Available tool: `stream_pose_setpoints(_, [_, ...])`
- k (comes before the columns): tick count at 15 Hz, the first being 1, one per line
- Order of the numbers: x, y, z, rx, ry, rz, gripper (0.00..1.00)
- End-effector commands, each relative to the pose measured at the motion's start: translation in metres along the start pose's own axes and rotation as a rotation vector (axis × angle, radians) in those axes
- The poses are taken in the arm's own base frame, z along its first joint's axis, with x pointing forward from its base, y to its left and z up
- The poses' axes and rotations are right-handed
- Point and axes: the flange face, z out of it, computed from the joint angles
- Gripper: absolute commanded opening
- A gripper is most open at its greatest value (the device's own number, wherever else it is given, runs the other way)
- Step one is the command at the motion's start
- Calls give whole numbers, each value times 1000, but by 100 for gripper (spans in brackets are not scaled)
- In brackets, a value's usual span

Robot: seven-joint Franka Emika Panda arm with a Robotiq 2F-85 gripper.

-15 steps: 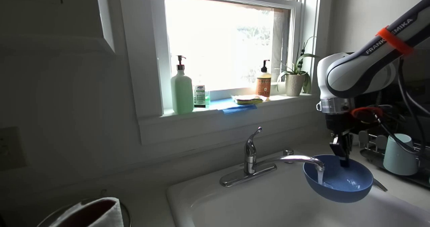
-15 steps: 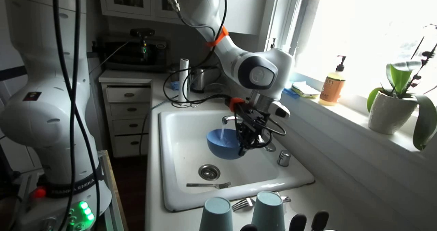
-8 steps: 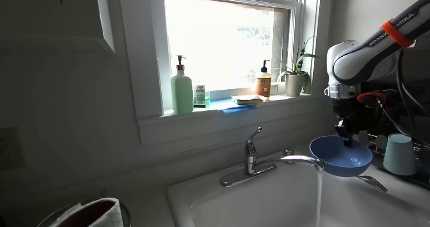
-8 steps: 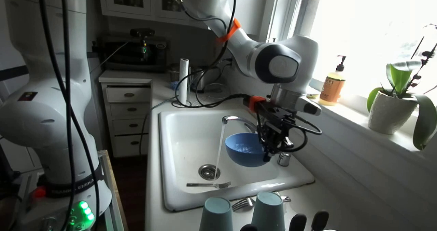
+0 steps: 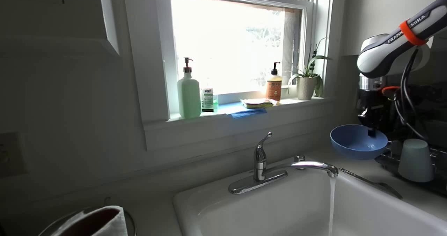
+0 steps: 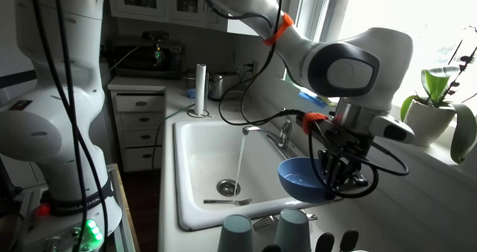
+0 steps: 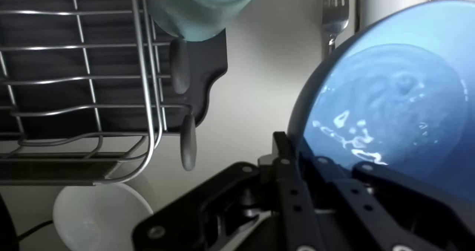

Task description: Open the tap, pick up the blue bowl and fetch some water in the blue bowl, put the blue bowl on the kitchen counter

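Note:
My gripper [image 7: 295, 145] is shut on the rim of the blue bowl [image 7: 389, 91], one finger inside and one outside. The bowl, also in both exterior views [image 5: 358, 145] [image 6: 300, 177], is held in the air, roughly level, with rippling water in it. It hangs near the sink's corner, partly over the pale kitchen counter [image 7: 252, 91]; its exact height cannot be told. The tap [image 5: 260, 162] stands behind the sink, and water runs from its spout [image 6: 255, 129] into the white basin. The bowl is clear of the stream.
A dish rack [image 7: 81, 76] stands on the counter beside the bowl, with teal cups [image 6: 236, 227] [image 6: 293, 226] upside down. A fork [image 7: 335, 17] lies on the counter near the sink edge. Another fork [image 6: 227, 201] lies in the sink. A white bowl [image 7: 102, 217] stands near the rack.
The gripper has carried the blue bowl out from under the stream, up and away from the spout, towards the counter and dish rack. Water now falls straight into the sink.

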Motion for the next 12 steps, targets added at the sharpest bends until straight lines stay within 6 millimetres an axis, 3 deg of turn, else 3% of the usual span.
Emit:
stream_pose_setpoints(1, [29,12,8,40,21,145,1])
stream_pose_setpoints(5, [53,7,29,27,11,231,1])
stream_pose_setpoints(6, [56,3,32,26,-1,225,1])
stream_pose_setpoints(7, [42,6,29,16,-3,197,4])
stream_pose_setpoints(12, [59,7,45,21,-13,243,1])
